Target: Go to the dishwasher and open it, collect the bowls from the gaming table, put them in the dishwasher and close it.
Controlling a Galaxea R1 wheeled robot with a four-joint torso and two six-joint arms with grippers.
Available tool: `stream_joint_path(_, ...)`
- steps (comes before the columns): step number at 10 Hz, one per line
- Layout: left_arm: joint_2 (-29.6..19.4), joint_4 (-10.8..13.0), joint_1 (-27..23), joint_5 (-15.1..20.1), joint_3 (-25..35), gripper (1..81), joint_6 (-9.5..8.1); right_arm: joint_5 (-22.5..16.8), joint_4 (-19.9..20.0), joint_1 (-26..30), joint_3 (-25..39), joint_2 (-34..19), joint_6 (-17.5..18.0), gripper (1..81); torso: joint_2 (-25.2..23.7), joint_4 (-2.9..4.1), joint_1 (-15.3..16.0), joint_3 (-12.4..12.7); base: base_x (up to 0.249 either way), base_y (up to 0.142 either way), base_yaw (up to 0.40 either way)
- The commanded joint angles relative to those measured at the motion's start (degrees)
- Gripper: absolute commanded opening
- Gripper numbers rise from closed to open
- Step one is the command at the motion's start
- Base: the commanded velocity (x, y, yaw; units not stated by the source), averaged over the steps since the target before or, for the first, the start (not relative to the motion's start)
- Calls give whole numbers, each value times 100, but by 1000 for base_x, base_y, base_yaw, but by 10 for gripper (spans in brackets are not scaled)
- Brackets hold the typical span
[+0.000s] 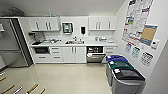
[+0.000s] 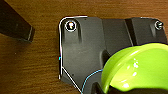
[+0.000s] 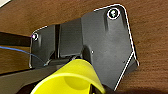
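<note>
The dishwasher (image 1: 95, 58) sits under the white counter, right of the sink. Its stainless door is tilted down and the dark interior shows above it. It is across the pale floor from me, a little right of centre. A bright green bowl (image 2: 136, 68) hangs close under my left wrist, with my left gripper (image 2: 117, 88) shut on its rim. A yellow bowl (image 3: 72, 78) hangs the same way in my right gripper (image 3: 86, 88). Brown wood lies beneath both bowls. The gaming table is out of view.
A steel fridge (image 1: 11, 47) stands at the left end of the counter (image 1: 75, 45). Three lidded bins (image 1: 123, 75) line the right wall under posters. Several wooden bars (image 1: 32, 88) poke in at the lower left. Pale floor (image 1: 67, 77) stretches ahead.
</note>
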Motion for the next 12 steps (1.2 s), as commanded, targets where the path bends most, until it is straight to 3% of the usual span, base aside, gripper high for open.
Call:
stream_joint_path(1,-89,61,-287,250,-2,10,49,-267,-77,221,27,-95,-10,10,0,0,0,0,249,0,0)
stream_joint_path(12,-72,61,-279,250,-2,10,41,-258,-76,211,-26,-87,-10,10,0,0,7,0,236,0,0)
